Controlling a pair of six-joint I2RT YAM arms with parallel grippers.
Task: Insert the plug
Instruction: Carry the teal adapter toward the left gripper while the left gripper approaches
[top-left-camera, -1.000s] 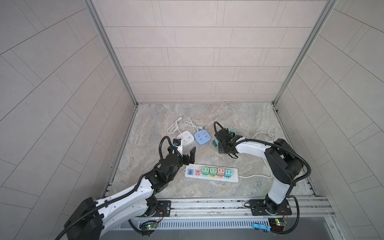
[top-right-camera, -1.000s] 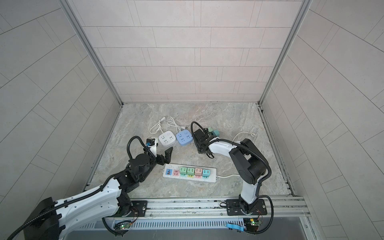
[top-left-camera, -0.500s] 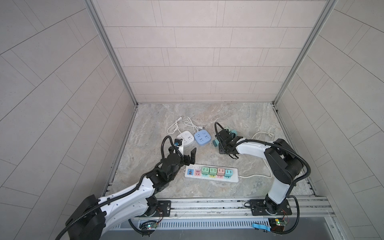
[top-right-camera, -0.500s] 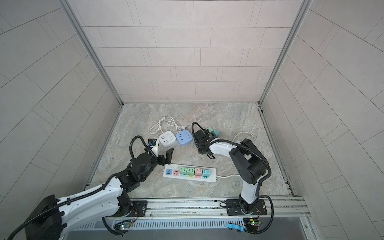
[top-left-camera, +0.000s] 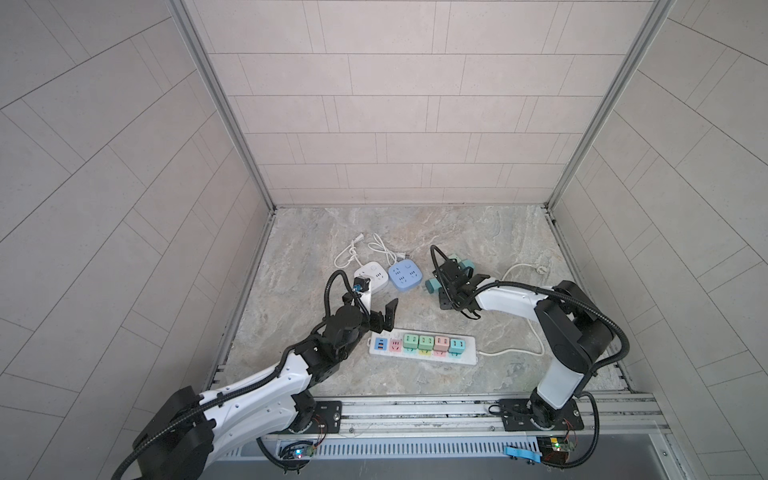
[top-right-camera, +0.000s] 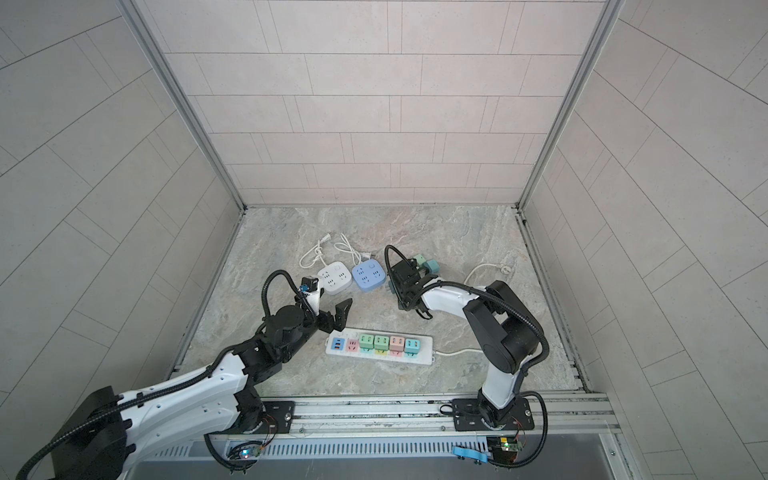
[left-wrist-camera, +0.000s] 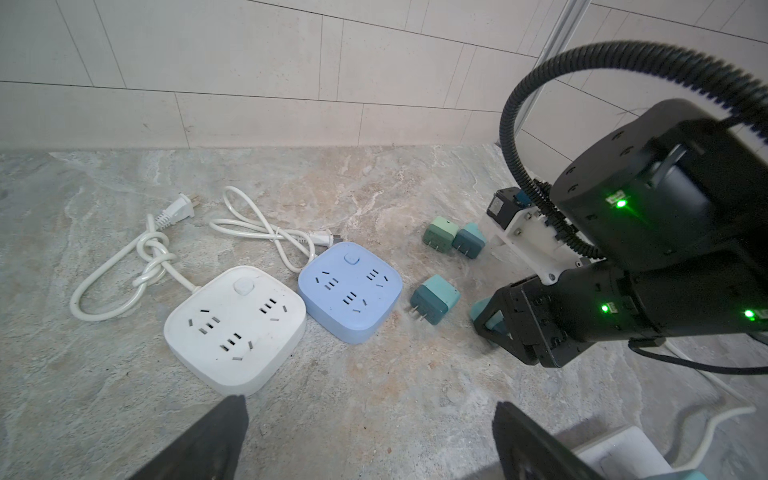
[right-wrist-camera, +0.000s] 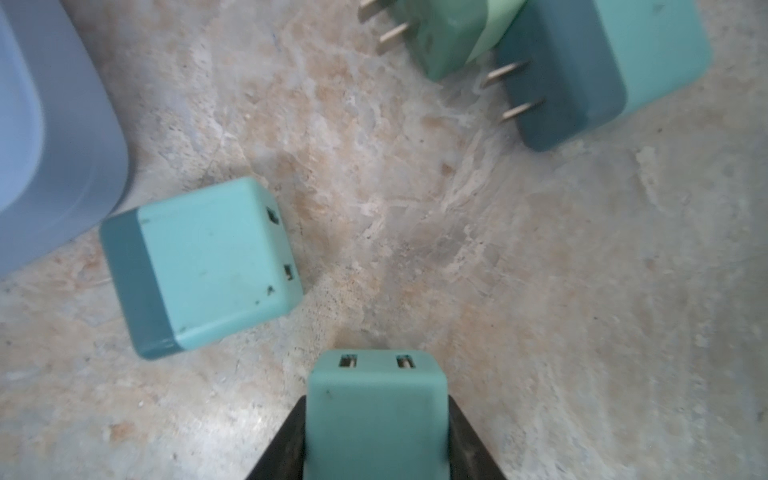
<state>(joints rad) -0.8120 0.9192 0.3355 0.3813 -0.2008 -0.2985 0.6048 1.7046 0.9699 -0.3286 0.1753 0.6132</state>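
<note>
Right jaws clasp a light-teal cube plug (right-wrist-camera: 376, 411).

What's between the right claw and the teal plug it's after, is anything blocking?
Nothing visible. The teal plug sits inside the right claw, with a finger against each side. A second loose plug lies beside it, apart, next to the blue socket block.

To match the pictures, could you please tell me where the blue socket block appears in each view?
Top view: blue socket block mid-floor, right of the white block.
Top view: blue socket block, same place.
Left wrist: blue socket block at centre.
Right wrist: blue socket block cropped at left edge.
Shared landmark: the loose teal plug beside it.
</note>
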